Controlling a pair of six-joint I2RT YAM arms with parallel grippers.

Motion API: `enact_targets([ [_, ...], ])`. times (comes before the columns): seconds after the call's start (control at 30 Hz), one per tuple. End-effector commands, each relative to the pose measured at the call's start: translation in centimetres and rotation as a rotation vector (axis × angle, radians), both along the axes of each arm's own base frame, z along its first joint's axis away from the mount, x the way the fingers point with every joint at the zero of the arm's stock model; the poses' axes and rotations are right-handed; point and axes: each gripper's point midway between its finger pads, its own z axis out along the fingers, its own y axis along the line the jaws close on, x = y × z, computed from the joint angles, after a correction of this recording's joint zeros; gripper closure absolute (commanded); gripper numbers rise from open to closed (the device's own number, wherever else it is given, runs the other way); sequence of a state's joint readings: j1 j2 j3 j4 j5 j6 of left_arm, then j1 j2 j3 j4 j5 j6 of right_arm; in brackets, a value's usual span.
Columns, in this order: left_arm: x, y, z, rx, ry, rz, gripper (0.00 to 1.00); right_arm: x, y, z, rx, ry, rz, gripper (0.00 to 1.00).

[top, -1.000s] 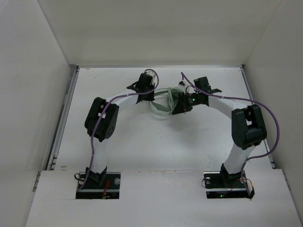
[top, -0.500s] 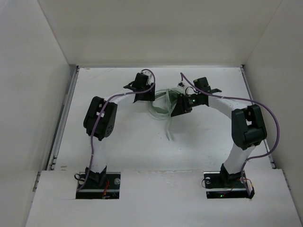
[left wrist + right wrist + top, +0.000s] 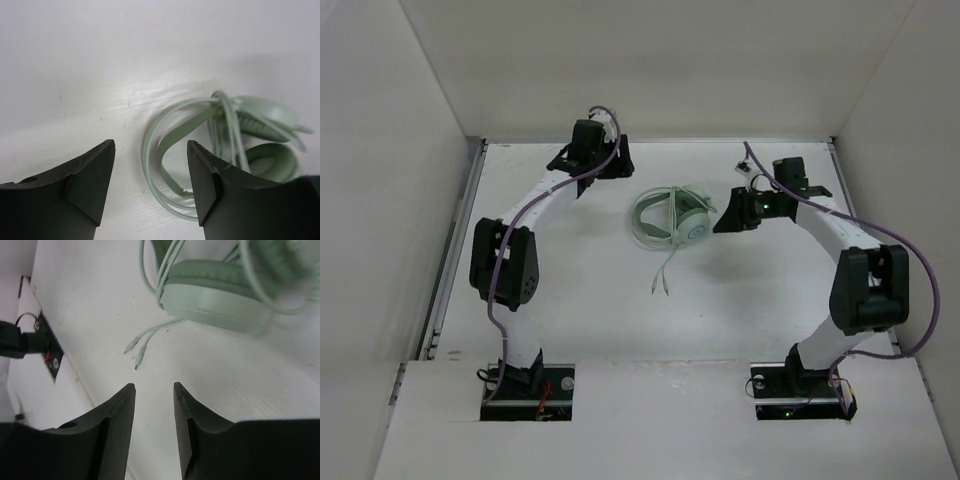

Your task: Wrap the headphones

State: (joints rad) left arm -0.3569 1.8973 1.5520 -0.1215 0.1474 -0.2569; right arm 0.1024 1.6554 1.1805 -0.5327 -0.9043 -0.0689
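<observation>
The pale mint-green headphones lie on the white table in the middle, with the cable looped over the band and cups. Two cable ends trail toward the near side. My left gripper is open and empty, back-left of the headphones and apart from them. In the left wrist view, the gripper faces the headband. My right gripper is open and empty, just right of the ear cup. In the right wrist view, the gripper sits below the ear cup and the two plug tips.
White walls enclose the table at the back and both sides. A metal rail runs along the left edge. Purple arm cables loop over both arms. The arm bases sit at the near edge.
Both grippers have drawn back from the headphones: the left to the back-left, the right to the right. The headphones now lie free, with the cable ends trailing forward.
</observation>
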Motion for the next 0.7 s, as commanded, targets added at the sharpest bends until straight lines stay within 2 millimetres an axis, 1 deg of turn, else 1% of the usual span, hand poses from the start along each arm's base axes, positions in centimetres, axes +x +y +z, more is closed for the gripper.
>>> enact_targets([
  [0.0,0.6,0.7,9.6,-0.093,-0.185,-0.024,0.43,2.0,-3.6,3.4,-0.068,-0.185,-0.092,0.57],
  [0.1,0.1,1.5,10.7,-0.134,-0.177,-0.053,0.42,2.9,-7.2,3.8,-0.136,-0.237,-0.17,0.58],
  [0.13,0.0,2.2,11.2,-0.136,-0.18,-0.053,0.42,3.2,-8.6,4.3,-0.159,-0.259,-0.208,0.58],
  [0.2,0.2,4.8,11.9,-0.133,-0.186,-0.011,0.42,3.7,-11.8,6.3,-0.194,-0.318,-0.302,0.59],
  [0.23,0.4,6.5,12.2,-0.123,-0.194,0.018,0.42,3.9,-13.5,7.4,-0.215,-0.358,-0.354,0.59],
  [0.27,0.7,8.4,12.5,-0.115,-0.202,0.052,0.42,3.9,-15.7,8.6,-0.25,-0.399,-0.43,0.59],
  [0.3,0.9,10.8,12.5,-0.094,-0.212,0.092,0.39,3.8,-17.5,9.4,-0.287,-0.435,-0.489,0.59],
  [0.33,1.0,12.7,12.3,-0.065,-0.219,0.117,0.38,3.7,-19.4,10.0,-0.333,-0.471,-0.554,0.59],
  [0.37,1.0,15.7,11.7,0.005,-0.226,0.161,0.36,3.4,-22.6,10.6,-0.403,-0.505,-0.681,0.57],
  [0.4,1.0,16.8,11.3,0.036,-0.224,0.18,0.36,3.3,-23.4,10.7,-0.419,-0.509,-0.721,0.57],
  [0.43,0.9,18.8,10.6,0.099,-0.216,0.212,0.36,2.9,-25.0,10.8,-0.445,-0.512,-0.79,0.55],
  [0.5,0.4,22.6,8.8,0.191,-0.182,0.267,0.3,1.9,-27.2,10.5,-0.455,-0.488,-0.888,0.52],
  [0.53,-0.3,24.6,7.6,0.22,-0.15,0.29,0.16,1.4,-27.9,10.3,-0.44,-0.472,-0.916,0.52],
  [0.57,-0.8,25.9,6.6,0.226,-0.121,0.307,0.05,1.1,-28.4,10.3,-0.424,-0.461,-0.938,0.48],
  [0.6,-1.5,27.1,5.7,0.224,-0.092,0.324,0.0,0.7,-28.7,10.3,-0.398,-0.446,-0.962,0.4],
  [0.63,-2.2,28.2,4.9,0.22,-0.074,0.342,0.0,0.5,-28.9,10.3,-0.366,-0.435,-0.968,0.0],
  [0.67,-3.0,29.4,4.2,0.216,-0.058,0.371,0.0,0.2,-29.0,10.3,-0.332,-0.428,-0.968,0.0],
])
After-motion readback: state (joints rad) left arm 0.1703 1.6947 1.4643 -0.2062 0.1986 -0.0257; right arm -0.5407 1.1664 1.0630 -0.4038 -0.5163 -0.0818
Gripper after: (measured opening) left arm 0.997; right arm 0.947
